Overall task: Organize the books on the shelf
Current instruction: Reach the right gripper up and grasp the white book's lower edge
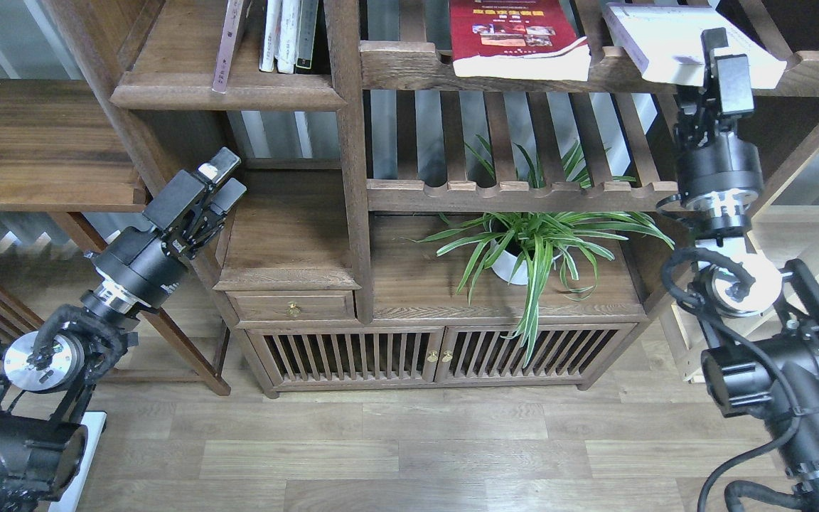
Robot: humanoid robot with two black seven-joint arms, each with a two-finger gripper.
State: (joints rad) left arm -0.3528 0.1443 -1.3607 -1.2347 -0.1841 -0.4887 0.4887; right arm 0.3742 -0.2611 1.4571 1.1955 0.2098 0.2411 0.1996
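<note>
White book [672, 39] lies flat on the upper slatted rack [409, 67], its near corner projecting past the rack's front rail. Right gripper [721, 53] stands directly in front of that projecting edge, overlapping it in view; whether its jaws are spread or pinching the book cannot be told, as the fingers merge into one dark mass. Left of the white book, well apart, the red book [512, 35] also lies flat, its page edge overhanging the same rail. Further left, past the upright post [349, 149], the shelf [228, 89] carries a leaning pale mauve book [228, 46] and upright thin volumes [288, 35]; bare board lies open on the shelf's left part. Below the white book, a lower slatted rack [509, 192] and a potted plant [530, 245] stand beside the right arm. Left gripper [221, 178] hangs far left and below, near the small drawer cabinet [288, 284], jaws pressed close together, holding nothing.
</note>
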